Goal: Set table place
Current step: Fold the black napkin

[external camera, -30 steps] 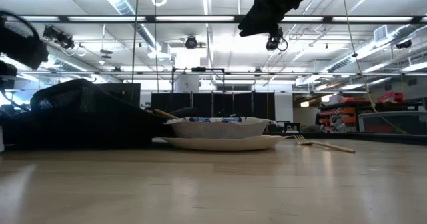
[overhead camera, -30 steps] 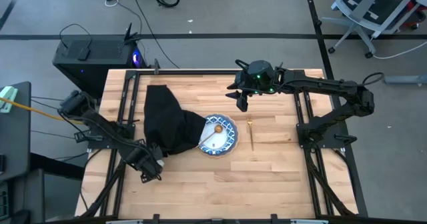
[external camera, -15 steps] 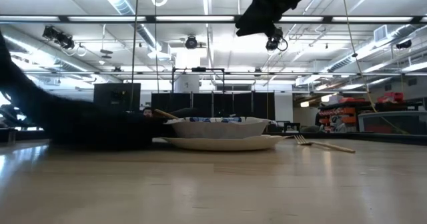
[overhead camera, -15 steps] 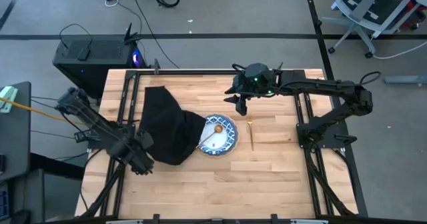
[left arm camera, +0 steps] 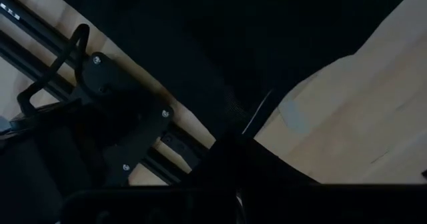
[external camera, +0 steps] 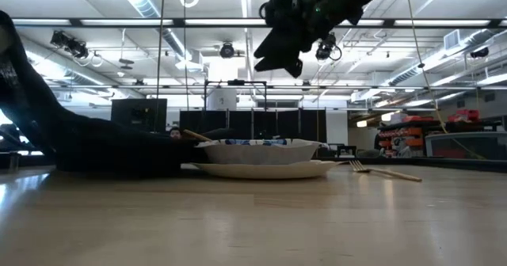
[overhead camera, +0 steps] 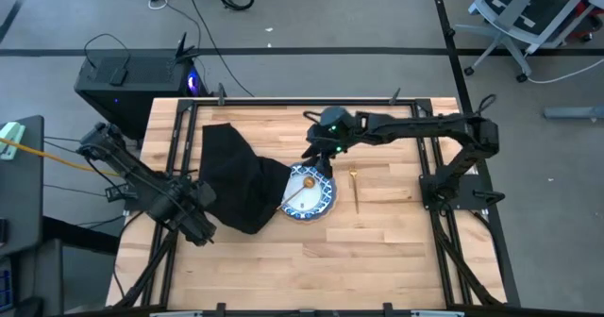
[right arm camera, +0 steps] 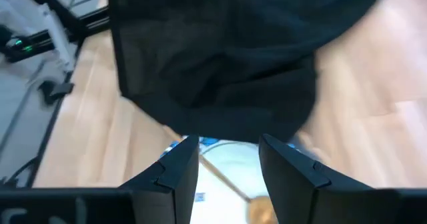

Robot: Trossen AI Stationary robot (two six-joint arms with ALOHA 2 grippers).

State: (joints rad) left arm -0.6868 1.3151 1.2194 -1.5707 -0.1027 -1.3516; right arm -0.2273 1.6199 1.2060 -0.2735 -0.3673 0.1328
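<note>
- The table [overhead camera: 377, 251] is a large light-wood top of narrow planks with black rails along its edges; every place below is given from the plate.
- The black napkin [overhead camera: 236, 180] is the biggest thing on it: a rumpled cloth spread on the left arm's side of the plate, its near edge lapping against the plate's rim. In the low view it lies as a dark heap [external camera: 103, 143] beside the dishes.
- The left gripper [overhead camera: 200, 225] is held up in the air at the napkin's outer corner, on the far side of the cloth from the plate, near the table's front-left rail. Its fingers are pinched shut; the left wrist view shows black cloth right at them, so it appears to hold the napkin's edge.
- The right gripper [overhead camera: 313, 153] hangs in the air just behind the plate, toward the table's back edge, with its fingers [right arm camera: 175, 174] part open and empty.
- The plate [overhead camera: 322, 207] is round and cream, near the table's middle.
- The patterned dish [overhead camera: 322, 180] rests on the plate.
- The gold spoon [overhead camera: 302, 191] lies inside the dish, handle slanting toward the napkin.
- The gold fork [overhead camera: 356, 191] lies flat on the wood just beside the plate, on the right arm's side.
</note>
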